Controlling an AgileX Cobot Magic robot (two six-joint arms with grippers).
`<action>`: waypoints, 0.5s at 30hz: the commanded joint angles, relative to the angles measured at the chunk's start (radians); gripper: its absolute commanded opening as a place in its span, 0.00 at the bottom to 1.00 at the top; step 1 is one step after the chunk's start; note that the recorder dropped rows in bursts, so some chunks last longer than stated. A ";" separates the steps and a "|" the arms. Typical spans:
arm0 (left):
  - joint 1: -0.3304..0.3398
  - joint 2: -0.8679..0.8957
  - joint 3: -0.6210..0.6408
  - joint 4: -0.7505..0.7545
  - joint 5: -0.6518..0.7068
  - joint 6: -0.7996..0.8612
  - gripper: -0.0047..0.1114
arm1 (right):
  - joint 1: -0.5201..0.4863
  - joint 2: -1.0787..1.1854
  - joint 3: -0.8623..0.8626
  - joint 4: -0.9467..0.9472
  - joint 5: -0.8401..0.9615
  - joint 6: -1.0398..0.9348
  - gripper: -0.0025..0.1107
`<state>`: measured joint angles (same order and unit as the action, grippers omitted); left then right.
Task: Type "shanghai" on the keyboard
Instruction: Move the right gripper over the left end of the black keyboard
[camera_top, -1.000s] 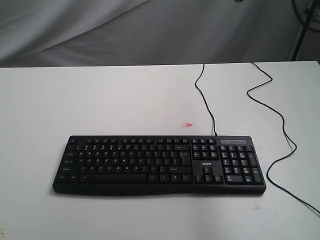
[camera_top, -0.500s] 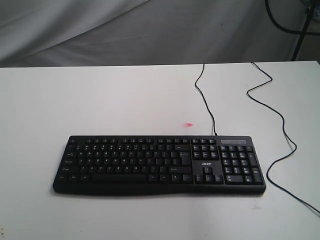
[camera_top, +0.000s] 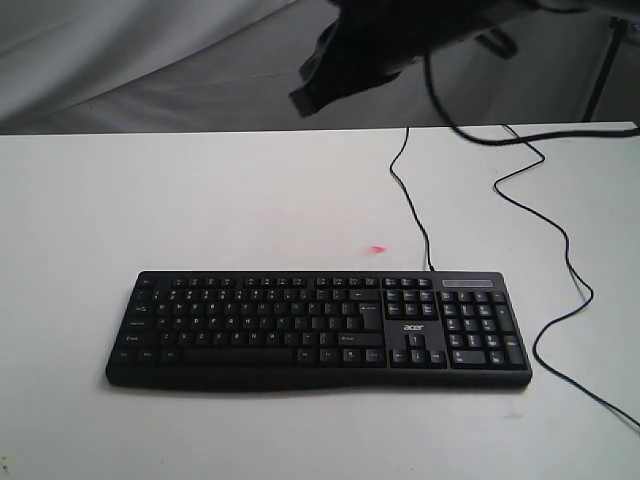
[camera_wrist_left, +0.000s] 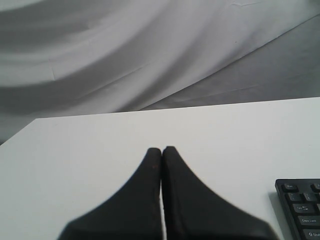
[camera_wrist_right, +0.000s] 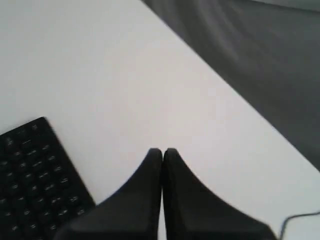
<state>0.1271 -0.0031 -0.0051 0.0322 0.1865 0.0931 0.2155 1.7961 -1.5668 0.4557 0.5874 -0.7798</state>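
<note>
A second ago the exterior view held only the counter (camera_top: 200, 200) and the keyboard (camera_top: 318, 330); now a dark, blurred arm (camera_top: 400, 45) has swung in across the top, above the counter's far edge. I take it for my right arm, since it enters from that side and the right wrist view is smeared with motion. No key is touched, so I judge the typing not yet begun, with "s" the first target.

My right gripper (camera_wrist_right: 162, 151) has its fingers pressed together on nothing; my left gripper (camera_wrist_left: 161, 150) likewise, off the keyboard's end and apart from it.

The keyboard lies flat on the near half of the counter; it is wide and black with white legends, number pad at its right end, small acer logo (camera_top: 414, 327), thin cable (camera_top: 412, 205) trailing back.
</note>
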 joint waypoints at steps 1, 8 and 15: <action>-0.004 0.003 0.005 -0.001 -0.003 -0.003 0.05 | 0.086 0.081 -0.005 0.000 0.021 -0.032 0.02; -0.004 0.003 0.005 -0.001 -0.003 -0.003 0.05 | 0.189 0.220 -0.005 0.000 0.028 -0.144 0.02; -0.004 0.003 0.005 -0.001 -0.003 -0.003 0.05 | 0.284 0.313 -0.005 0.010 -0.036 -0.168 0.02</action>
<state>0.1271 -0.0031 -0.0051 0.0322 0.1865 0.0931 0.4879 2.1103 -1.5668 0.4576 0.5817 -0.9395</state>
